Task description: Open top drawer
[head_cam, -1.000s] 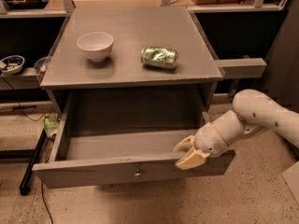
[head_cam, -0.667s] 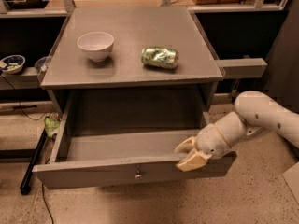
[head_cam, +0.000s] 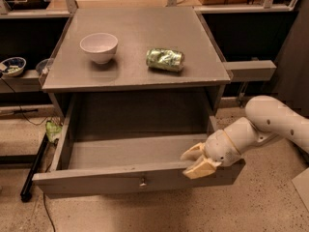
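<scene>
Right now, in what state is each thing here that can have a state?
top drawer: pulled far out, open.
gripper: at the top edge of the drawer front, right of the knob.
white bowl: upright on the cabinet top.
green can: lying on its side, right of the bowl.
</scene>
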`<state>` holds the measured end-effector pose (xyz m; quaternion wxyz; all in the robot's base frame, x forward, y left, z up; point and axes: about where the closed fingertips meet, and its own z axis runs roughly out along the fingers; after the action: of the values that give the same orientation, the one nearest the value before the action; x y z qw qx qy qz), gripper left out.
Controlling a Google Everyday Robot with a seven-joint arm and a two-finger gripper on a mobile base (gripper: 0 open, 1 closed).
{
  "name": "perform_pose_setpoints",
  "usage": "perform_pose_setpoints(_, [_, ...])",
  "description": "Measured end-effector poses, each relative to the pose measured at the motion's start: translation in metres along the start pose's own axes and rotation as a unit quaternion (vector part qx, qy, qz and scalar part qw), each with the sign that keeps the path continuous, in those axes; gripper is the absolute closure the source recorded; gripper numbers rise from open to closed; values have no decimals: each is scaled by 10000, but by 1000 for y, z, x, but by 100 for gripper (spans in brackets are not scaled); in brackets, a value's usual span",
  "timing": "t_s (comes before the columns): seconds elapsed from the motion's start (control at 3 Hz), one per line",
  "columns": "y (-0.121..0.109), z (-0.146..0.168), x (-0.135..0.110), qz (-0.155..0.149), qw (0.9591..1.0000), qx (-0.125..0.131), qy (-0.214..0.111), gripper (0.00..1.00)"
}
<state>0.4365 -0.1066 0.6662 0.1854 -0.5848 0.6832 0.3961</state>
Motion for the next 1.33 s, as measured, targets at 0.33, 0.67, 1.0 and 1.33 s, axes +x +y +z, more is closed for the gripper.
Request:
perform_pose_setpoints(0.33, [1, 3, 2, 32, 9998, -154, -117, 100])
perform_pose_setpoints(0.67, [1, 1, 1, 33, 9998, -154, -117, 100])
perform_pose_setpoints(1.0, [9, 2, 1, 64, 9997, -168, -137, 100])
perform_pose_setpoints(1.33, [7, 1, 0, 66, 9997, -169, -138, 100])
